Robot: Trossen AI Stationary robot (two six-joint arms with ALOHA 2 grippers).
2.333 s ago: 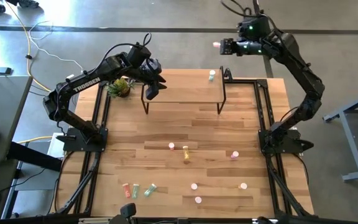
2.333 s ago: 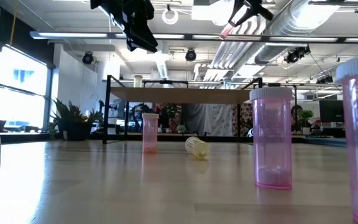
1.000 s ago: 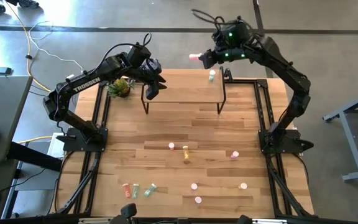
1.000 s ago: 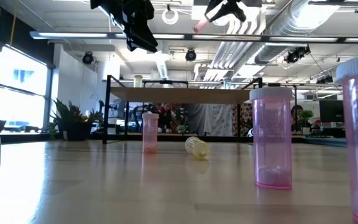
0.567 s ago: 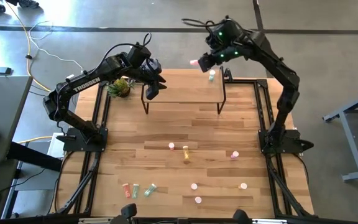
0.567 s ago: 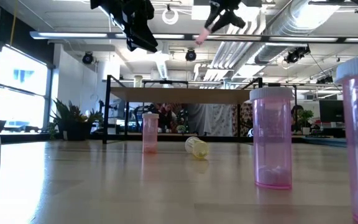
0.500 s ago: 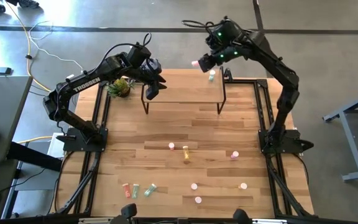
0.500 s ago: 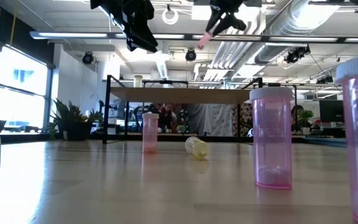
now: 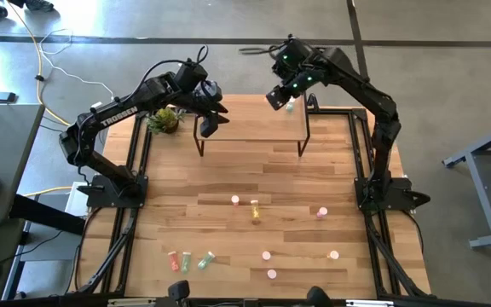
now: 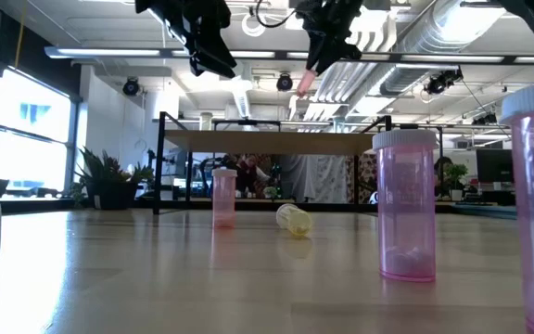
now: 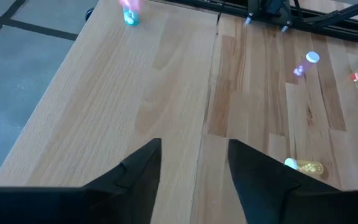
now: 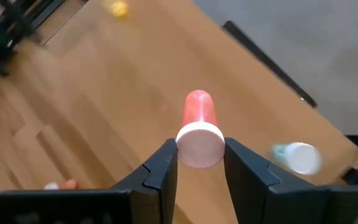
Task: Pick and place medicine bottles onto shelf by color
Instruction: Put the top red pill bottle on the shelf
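Observation:
The shelf point(image 9: 250, 119) stands at the table's far side, with one green bottle point(image 9: 291, 104) upright on its right end. My right gripper point(image 9: 278, 95) hangs just above that end, shut on a pink medicine bottle point(image 12: 199, 115) with a white cap. My left gripper point(image 9: 210, 119) hovers over the shelf's left end, open, with nothing between its fingers point(image 11: 138, 174). Several more medicine bottles, pink point(image 9: 321, 211), yellow point(image 9: 255, 216) and green point(image 9: 205, 260), stand or lie on the table's near half. My right gripper pinches the pink bottle at its capped end point(image 12: 199, 146), one finger on each side. The fingers slant down from the far right. The bottle point(image 10: 310, 79) sticks out beyond the fingertips, bottom end downward, tilted and lifted clear above the shelf top.
A small pineapple-like plant point(image 9: 164, 119) sits left of the shelf. Black frame rails point(image 9: 361, 153) run along the table's left and right sides. Bare shelf top lies between the two grippers.
My right gripper has come down and toward the table's near-left, from beyond the far edge to above the shelf's right end, tipping nose-down. The pink bottle, earlier held about level, now points slanting downward.

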